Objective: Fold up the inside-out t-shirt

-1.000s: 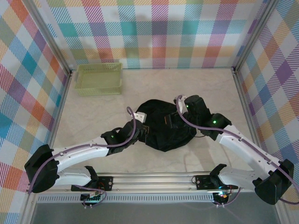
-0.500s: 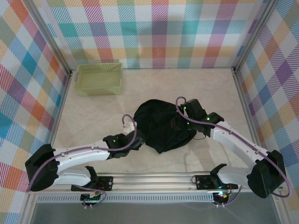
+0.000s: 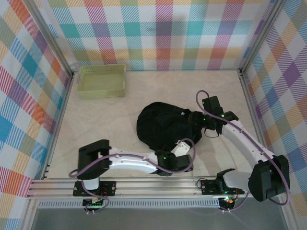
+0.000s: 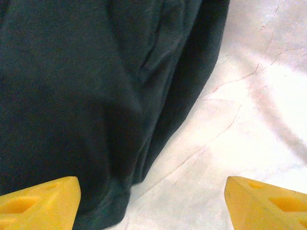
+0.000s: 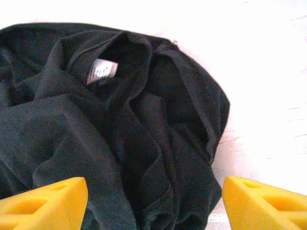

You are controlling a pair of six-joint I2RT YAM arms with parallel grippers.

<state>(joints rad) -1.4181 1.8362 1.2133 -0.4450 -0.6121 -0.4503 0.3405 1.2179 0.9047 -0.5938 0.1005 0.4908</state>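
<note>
Inside-out t-shirt (image 3: 160, 125) lies bunched at mid-bench (image 3: 103, 117), its white tag (image 5: 101, 71) exposed at the collar. The left pincer (image 4: 152, 203) and right pincer (image 5: 153, 203) are held wide open, nothing gripped. The 2 grips are best taken on single-layer edges, well apart.
</note>
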